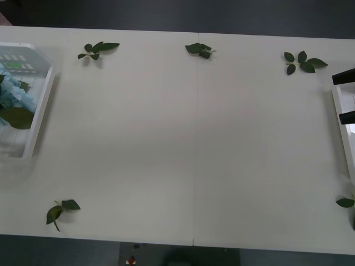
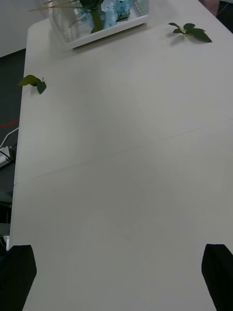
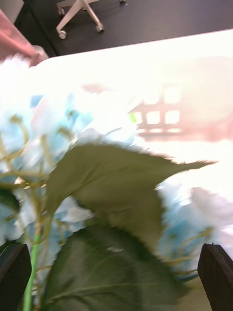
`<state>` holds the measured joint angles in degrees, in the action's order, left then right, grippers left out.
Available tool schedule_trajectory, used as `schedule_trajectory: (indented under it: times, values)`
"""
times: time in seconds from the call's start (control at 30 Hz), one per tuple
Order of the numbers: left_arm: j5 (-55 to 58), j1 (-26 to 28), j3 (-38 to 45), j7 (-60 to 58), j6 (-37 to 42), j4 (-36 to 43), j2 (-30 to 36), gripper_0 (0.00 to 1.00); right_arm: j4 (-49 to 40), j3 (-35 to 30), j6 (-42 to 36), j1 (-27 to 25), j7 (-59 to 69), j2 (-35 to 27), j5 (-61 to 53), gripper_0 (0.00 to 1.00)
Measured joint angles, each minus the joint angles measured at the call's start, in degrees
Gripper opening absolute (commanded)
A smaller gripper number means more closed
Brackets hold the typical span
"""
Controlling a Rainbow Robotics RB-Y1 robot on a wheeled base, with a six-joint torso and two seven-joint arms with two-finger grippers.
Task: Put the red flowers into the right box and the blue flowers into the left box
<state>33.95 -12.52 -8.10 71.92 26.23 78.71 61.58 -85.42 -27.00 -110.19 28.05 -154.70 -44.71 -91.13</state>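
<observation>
Left hand (image 3: pixel 116 277) spread wide, holding nothing, close over blue flowers (image 3: pixel 73 146) lying in left box (image 1: pixel 39 111) at bench (image 1: pixel 188 138) left edge. Right hand (image 1: pixel 346 97) also wide open, empty, over right box (image 1: pixel 339 113). Leaf sprigs (image 1: pixel 99 50) along far edge.

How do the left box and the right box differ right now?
The left box is translucent with slots in its side; the right box is plain opaque white. The left box holds blue flowers with large green leaves; the right box's visible part shows no flowers. The right pincer sits over the right box, open. Both are rectangular rimmed trays at opposite table ends, cut off by the front view's edges.
</observation>
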Motion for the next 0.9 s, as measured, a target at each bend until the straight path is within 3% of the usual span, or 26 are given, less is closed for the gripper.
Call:
schedule_trajectory:
  times: [0.2,0.47,0.67,0.8,0.9]
  values:
    - [3.0,0.9,5.4,0.0,12.9,11.8,0.0,1.00,0.0,0.0,0.0,0.0,0.0,0.0,0.0,1.00]
    - [11.9,8.2,14.9,0.0,23.5,31.2,-0.7,1.00,0.0,0.0,0.0,0.0,0.0,0.0,0.0,1.00]
    - [12.2,9.5,16.9,0.0,30.0,42.2,-7.7,1.00,0.0,0.0,0.0,0.0,0.0,0.0,0.0,1.00]
    - [12.9,9.5,16.8,0.9,31.2,46.2,-12.7,1.00,0.0,0.0,0.0,0.0,0.0,0.0,0.0,1.00]
    - [17.7,9.5,16.7,8.0,31.2,46.9,-15.8,1.00,0.0,0.0,0.0,0.0,0.0,0.0,0.0,1.00]
